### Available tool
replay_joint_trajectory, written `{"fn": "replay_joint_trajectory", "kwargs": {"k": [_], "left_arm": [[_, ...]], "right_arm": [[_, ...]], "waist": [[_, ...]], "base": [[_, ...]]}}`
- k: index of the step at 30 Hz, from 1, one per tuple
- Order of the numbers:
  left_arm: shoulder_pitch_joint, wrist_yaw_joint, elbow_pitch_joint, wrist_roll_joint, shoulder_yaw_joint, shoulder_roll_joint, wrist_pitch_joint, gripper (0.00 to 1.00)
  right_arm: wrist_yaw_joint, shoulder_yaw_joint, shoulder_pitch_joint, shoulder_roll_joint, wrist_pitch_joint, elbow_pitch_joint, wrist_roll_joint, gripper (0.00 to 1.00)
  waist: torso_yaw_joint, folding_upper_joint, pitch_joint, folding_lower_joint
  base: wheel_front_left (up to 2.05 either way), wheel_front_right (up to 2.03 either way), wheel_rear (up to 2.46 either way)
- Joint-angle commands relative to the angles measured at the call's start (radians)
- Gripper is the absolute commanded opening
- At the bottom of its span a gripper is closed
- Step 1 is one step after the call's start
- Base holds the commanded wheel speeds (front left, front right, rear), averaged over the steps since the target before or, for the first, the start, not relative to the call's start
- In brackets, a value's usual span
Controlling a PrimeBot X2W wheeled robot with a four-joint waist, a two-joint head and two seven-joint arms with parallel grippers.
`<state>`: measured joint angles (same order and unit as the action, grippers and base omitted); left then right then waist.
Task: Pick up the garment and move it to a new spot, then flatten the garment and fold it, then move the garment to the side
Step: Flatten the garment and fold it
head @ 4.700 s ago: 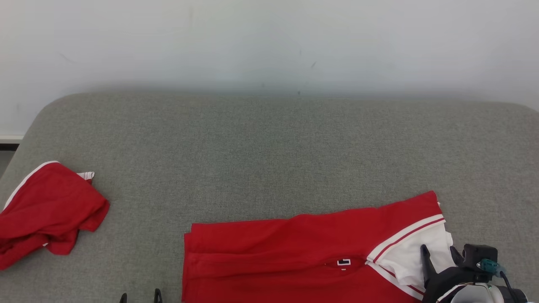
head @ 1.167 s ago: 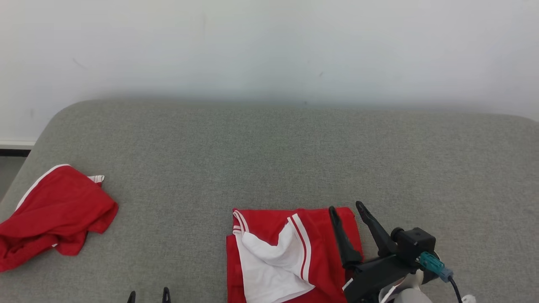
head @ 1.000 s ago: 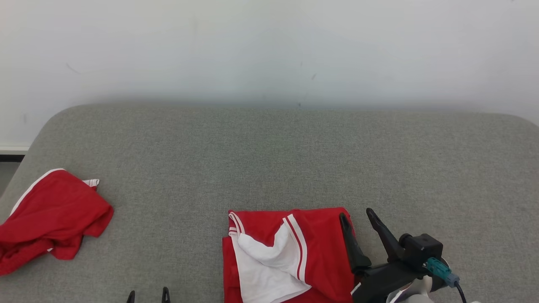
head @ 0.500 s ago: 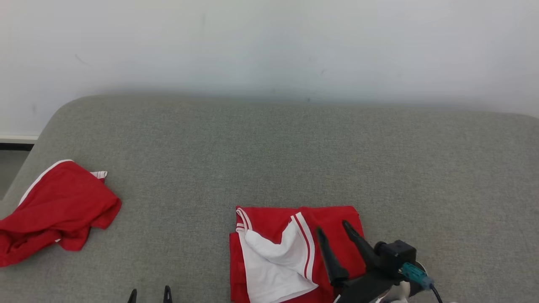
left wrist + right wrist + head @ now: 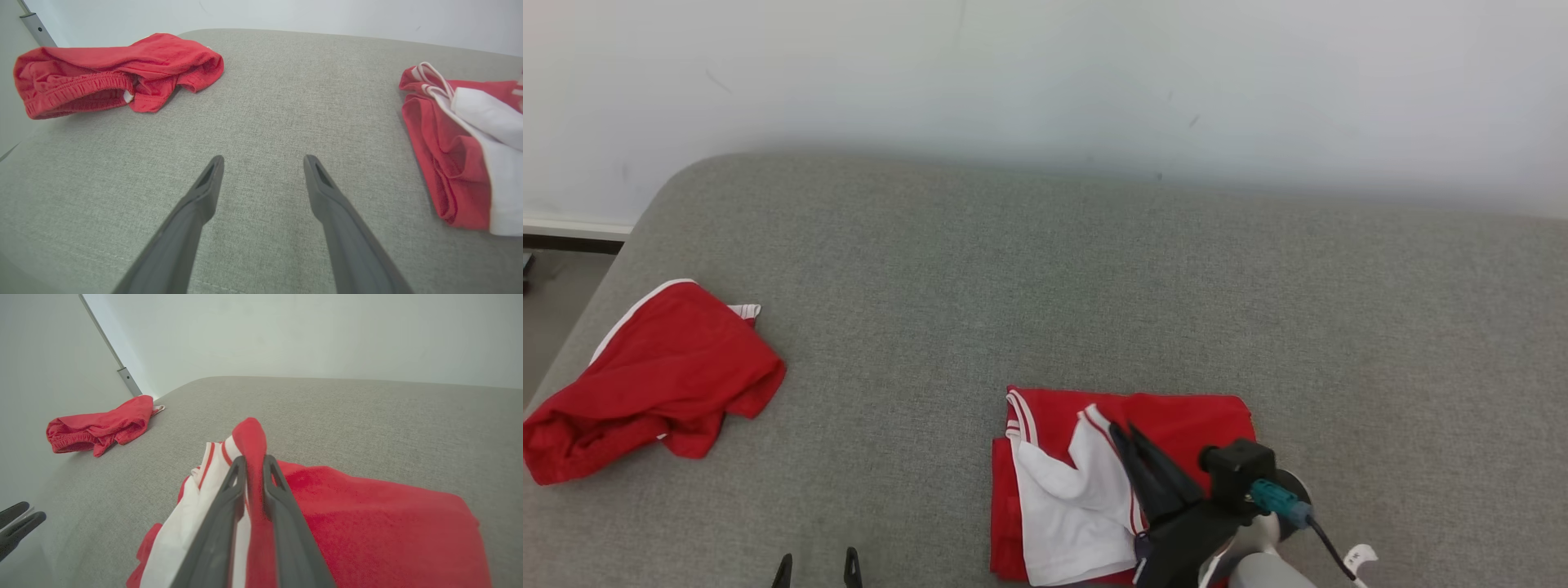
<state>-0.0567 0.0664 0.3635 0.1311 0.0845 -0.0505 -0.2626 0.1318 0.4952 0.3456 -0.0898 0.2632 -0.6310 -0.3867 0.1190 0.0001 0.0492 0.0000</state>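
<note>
The mostly folded garment [image 5: 1201, 416] lies at the bed's [image 5: 1094, 286] near edge, right of centre; a crumpled garment [image 5: 662, 376] lies far left.

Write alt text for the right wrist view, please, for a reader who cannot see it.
The right gripper, jaws shut, pinches a raised red fold of the mostly folded red and white garment on a grey padded surface. A crumpled red garment lies far off at the left, near a white wall.

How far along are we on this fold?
Done: the garment lies mostly folded in a compact stack. In hand: the right gripper is shut on a pinched red ridge of it. Still to do: finishing the fold and moving it aside; the left gripper hangs open over the gray surface.
</note>
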Motion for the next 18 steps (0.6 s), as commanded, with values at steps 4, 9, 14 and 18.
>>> {"fn": "replay_joint_trajectory", "kwargs": {"k": [4,9,14,18], "left_arm": [[0.007,0.003,-0.024,0.015,-0.012,0.000,-0.003,1.00],[-0.001,0.002,-0.030,0.017,-0.010,0.000,-0.003,1.00],[0.001,-0.001,-0.024,0.012,-0.016,0.000,-0.003,1.00],[-0.005,0.001,-0.022,0.008,-0.023,0.000,-0.003,1.00]], "right_arm": [[-0.002,0.100,-0.003,-0.006,0.001,0.050,-0.037,0.00],[-0.002,0.244,-0.023,-0.019,0.001,0.083,-0.105,0.00],[-0.002,0.446,-0.016,-0.061,-0.007,0.136,-0.249,1.00],[-0.002,0.505,0.016,-0.101,-0.002,0.178,-0.322,1.00]], "waist": [[-0.009,-0.0001,0.006,0.0000],[-0.029,-0.0001,-0.003,0.0000],[-0.051,-0.0001,-0.013,0.0000],[-0.068,-0.0001,-0.020,0.0000]], "base": [[0.00,0.00,0.00],[0.00,0.00,0.00],[0.00,0.00,0.00],[0.00,0.00,0.00]]}}
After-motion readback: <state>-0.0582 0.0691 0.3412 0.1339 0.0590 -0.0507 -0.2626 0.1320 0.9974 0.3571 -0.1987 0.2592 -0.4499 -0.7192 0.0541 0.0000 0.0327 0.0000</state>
